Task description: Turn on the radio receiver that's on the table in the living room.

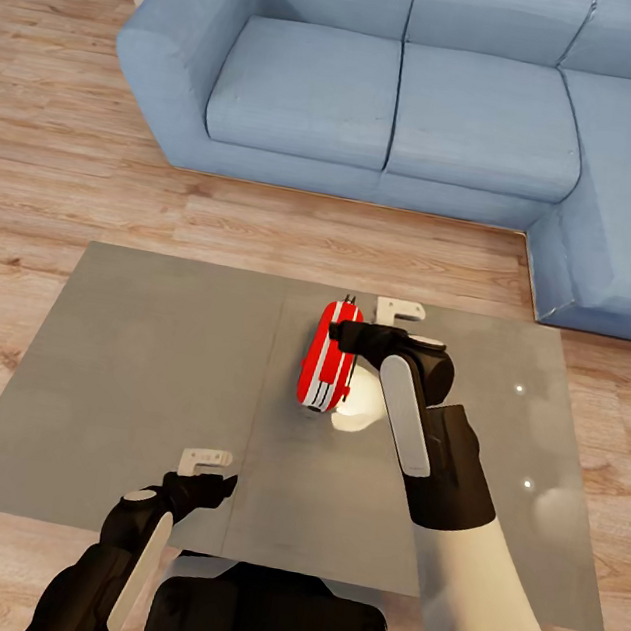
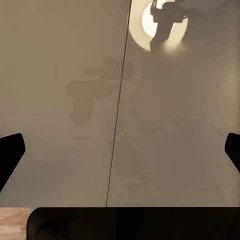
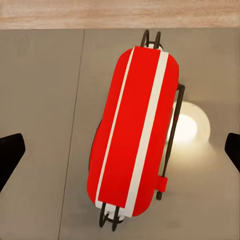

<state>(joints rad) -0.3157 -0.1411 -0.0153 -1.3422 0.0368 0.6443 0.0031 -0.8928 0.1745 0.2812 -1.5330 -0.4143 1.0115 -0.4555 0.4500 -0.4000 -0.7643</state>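
Head view: radio receiver [image 1: 330, 356] lies flat near middle of grey glossy tabletop [image 1: 145, 371], long axis running away from robot, toward blue sofa [image 1: 399, 95]. Right end effector [image 1: 345, 336] hovers over radio's far end; contact cannot be told. Right wrist view: radio [image 3: 134, 131] sits between spread fingertips [image 3: 10, 152], thin handle along one side, lamp glare just beside it. Left end effector [image 1: 209, 487] over tabletop's near edge, fingers apart, holding nothing. Wood plank floor [image 1: 65, 167] surrounds table.
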